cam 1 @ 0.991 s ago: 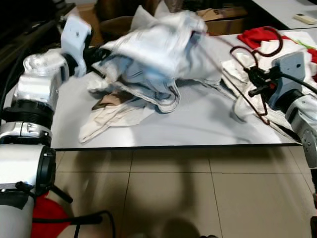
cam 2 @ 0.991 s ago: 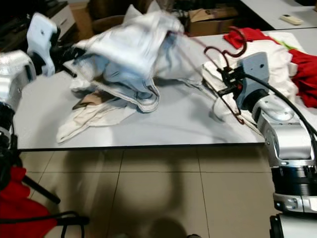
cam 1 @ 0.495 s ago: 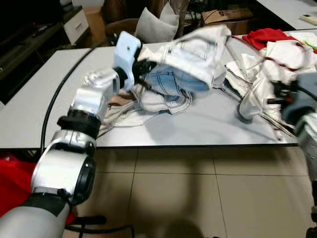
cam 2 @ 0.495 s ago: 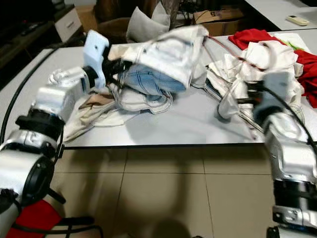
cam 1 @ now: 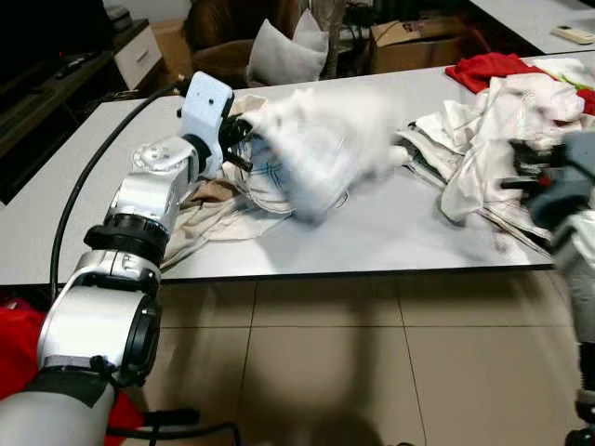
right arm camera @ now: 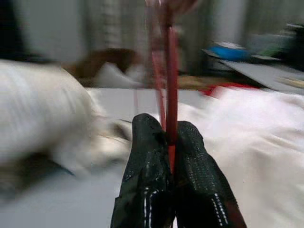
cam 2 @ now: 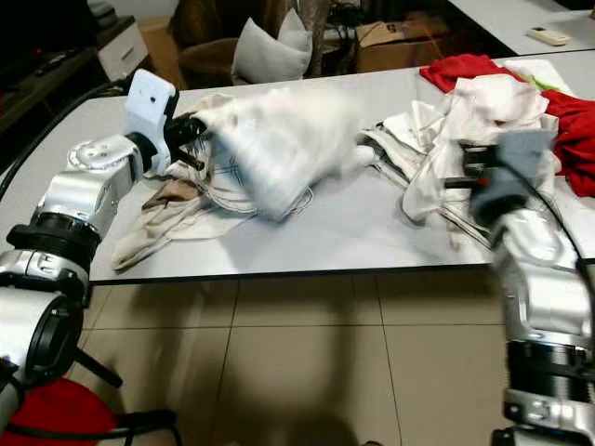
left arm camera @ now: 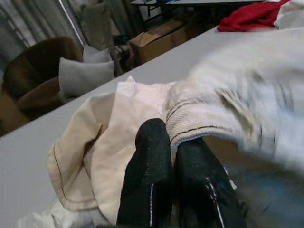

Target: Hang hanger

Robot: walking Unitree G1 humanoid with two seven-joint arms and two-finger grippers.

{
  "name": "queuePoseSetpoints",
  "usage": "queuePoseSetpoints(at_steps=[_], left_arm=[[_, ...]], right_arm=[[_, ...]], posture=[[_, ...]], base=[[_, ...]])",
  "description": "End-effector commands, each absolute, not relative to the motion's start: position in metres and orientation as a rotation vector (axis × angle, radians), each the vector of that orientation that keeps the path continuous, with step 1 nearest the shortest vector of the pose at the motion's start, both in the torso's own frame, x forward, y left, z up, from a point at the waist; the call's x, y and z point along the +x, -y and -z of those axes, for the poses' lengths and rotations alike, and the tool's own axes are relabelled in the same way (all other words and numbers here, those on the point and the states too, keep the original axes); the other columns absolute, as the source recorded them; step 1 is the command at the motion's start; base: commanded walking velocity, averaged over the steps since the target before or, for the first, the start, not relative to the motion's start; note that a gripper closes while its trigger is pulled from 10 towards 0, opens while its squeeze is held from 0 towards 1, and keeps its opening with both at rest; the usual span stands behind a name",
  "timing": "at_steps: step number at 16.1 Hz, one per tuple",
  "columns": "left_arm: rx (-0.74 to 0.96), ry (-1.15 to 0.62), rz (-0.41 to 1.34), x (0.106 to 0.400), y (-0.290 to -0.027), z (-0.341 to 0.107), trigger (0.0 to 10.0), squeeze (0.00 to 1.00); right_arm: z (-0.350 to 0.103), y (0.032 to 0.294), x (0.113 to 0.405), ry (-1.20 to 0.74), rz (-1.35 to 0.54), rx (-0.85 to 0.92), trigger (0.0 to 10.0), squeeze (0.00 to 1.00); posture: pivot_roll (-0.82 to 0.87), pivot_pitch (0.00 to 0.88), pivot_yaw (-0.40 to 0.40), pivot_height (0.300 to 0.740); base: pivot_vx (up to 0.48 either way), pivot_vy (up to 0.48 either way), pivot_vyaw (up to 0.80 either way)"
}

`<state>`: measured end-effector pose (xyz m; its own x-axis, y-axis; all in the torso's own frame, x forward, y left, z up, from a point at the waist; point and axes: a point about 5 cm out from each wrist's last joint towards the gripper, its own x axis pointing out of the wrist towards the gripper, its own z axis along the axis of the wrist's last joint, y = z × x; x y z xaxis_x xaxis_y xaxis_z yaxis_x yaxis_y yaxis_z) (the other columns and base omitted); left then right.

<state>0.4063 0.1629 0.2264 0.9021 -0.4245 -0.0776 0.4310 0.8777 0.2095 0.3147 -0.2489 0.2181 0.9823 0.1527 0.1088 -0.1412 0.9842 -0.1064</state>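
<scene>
The left gripper (left arm camera: 173, 156) reaches over the grey counter (cam 1: 390, 232), its jaws pinched on the hem of a pale garment (cam 1: 316, 158) that hangs blurred above the counter (light denim, by the stitched seam in the left wrist view). A beige cloth (cam 1: 200, 218) lies under it. At the counter's right end the right gripper (right arm camera: 166, 142) has its jaws closed on the thin red hanger (right arm camera: 170, 71), whose wire rises straight up from between the fingers, beside a heap of white clothes (cam 2: 465, 121). Red fabric (cam 2: 465, 67) lies beyond the heap.
</scene>
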Motion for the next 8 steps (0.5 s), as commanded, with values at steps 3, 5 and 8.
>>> queuePoseSetpoints(at_steps=[3,5,8], left_arm=[[0.185,0.014,0.394,0.409,-0.168,-0.238,0.0,0.00],[0.178,0.012,0.420,0.410,-0.161,-0.239,0.0,0.00],[0.107,0.029,0.380,0.415,-0.160,-0.248,0.0,0.00]], right_arm=[[-0.242,0.203,0.284,0.209,-0.577,-0.087,10.0,0.00],[-0.239,0.187,0.263,0.142,-0.785,-0.128,10.0,0.00],[-0.202,0.186,0.223,-0.201,-1.008,-0.218,10.0,0.00]], posture=[[-0.05,0.000,0.149,0.740],[-0.06,0.000,0.157,0.740],[-0.07,0.000,0.160,0.740]], base=[[0.000,0.000,0.00],[0.000,0.000,0.00],[0.000,0.000,0.00]])
